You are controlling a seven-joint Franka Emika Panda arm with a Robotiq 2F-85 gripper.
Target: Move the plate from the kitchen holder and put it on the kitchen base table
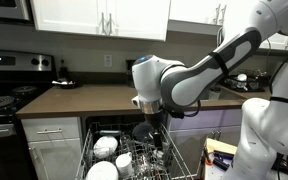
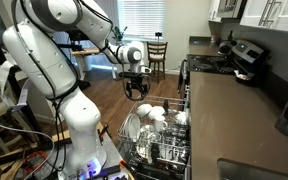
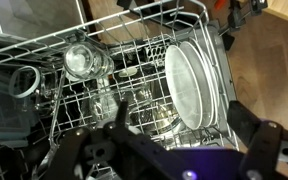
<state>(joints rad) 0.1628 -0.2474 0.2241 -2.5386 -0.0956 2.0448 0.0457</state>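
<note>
Stove [image 1: 4, 85], black, occupied the left edge in an exterior view; beside it ran the brown countertop [image 1: 89, 98] above white cabinet fronts [image 1: 54, 138]. To the right of these fronts, the grey wire rack [image 1: 149, 160] stood drawn out below the counter edge, with white dishes [image 1: 104, 147] at its left side. The gripper [image 1: 150, 118] hung pointing down over the rack, clear of the dishes. In an exterior view from another side, the order from left ran gripper [image 2: 137, 92], rack [image 2: 169, 150], countertop [image 2: 234, 120]. In the wrist view, a clear glass [image 3: 81, 60] sat at the left of the rack [image 3: 134, 35]. The white plate [image 3: 189, 85] stood on edge between tines at the right. It was not on the countertop. The fingers [image 3: 266, 145] were spread wide at the lower corners, with nothing held between them.
</note>
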